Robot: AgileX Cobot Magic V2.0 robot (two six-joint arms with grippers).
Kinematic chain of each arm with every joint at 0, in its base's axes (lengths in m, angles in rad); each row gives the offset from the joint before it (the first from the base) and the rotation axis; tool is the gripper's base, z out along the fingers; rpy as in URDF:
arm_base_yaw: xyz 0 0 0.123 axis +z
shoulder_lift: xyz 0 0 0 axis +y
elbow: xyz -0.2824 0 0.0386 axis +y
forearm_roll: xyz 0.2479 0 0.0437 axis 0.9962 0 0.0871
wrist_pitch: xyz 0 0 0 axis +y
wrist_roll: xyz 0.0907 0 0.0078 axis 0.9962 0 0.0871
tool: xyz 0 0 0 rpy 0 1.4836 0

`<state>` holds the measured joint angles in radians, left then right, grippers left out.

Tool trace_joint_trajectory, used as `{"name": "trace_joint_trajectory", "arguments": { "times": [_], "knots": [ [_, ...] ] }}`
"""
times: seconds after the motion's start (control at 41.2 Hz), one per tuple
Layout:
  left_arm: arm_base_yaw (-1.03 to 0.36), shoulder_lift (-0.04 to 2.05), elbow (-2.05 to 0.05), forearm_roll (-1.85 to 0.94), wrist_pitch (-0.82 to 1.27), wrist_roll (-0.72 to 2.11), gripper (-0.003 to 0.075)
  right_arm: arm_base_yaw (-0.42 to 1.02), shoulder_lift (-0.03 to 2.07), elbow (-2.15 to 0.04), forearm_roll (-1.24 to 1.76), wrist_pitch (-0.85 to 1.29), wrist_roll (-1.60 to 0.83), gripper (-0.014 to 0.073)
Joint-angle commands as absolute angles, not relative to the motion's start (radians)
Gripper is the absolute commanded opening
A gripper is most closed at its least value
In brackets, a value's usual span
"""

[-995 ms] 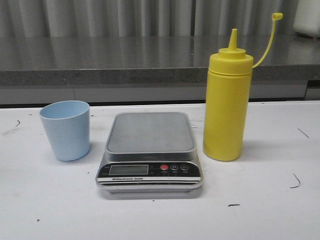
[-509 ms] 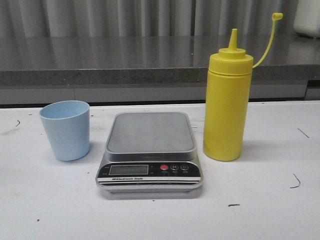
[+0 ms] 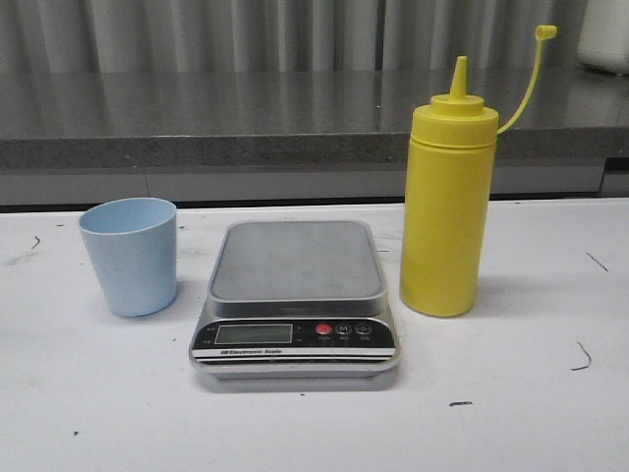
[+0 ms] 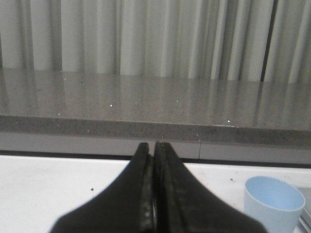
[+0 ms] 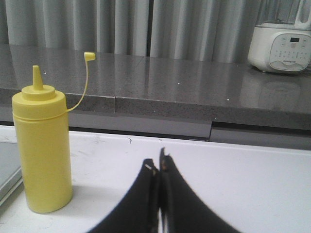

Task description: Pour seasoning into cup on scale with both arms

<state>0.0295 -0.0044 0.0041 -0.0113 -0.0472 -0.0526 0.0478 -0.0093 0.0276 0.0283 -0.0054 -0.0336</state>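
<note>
Blue cup (image 3: pixel 129 256) sat left of frame, off the scale (image 3: pixel 295 298); yellow seasoning (image 3: pixel 447 197) upright at right, uncapped. Left hand (image 4: pixel 153 194) and right hand (image 5: pixel 158 199) both pressed together, empty. Risk: tipping the tall bottle on approach.

Left pincer (image 4: pixel 153 194) closed over the white table (image 4: pixel 43 189), pale blue cup (image 4: pixel 274 201) nearby.

Bottle (image 3: pixel 446 206) all yellow, cap (image 3: pixel 546 31) and tether too. Cup (image 3: pixel 130 256) pale blue. Scale (image 3: pixel 295 295): grey steel platform, black panel, one red button (image 3: pixel 322 330), rest grey. Table (image 3: pixel 511 393) white with small dark scuffs. Counter (image 3: pixel 197 118) speckled grey. My left gripper (image 4: pixel 154 194) and right gripper (image 5: pixel 159 199) black.
</note>
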Motion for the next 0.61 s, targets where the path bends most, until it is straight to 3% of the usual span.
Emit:
{"name": "trace_joint_trajectory", "arguments": {
  "times": [0.0,0.267,0.582],
  "knots": [
    [0.030,-0.022,0.008,-0.021,-0.165,-0.059,-0.0020,0.044,-0.027,0.010,0.021,-0.080,-0.044,-0.0117],
    [0.030,-0.003,-0.240,-0.019,-0.026,-0.059,-0.0020,0.044,-0.006,-0.193,0.014,0.130,-0.044,-0.0117],
    [0.030,0.214,-0.632,0.000,0.442,-0.059,-0.0020,0.044,0.228,-0.505,0.014,0.415,-0.044,-0.0117]
  ]
}}
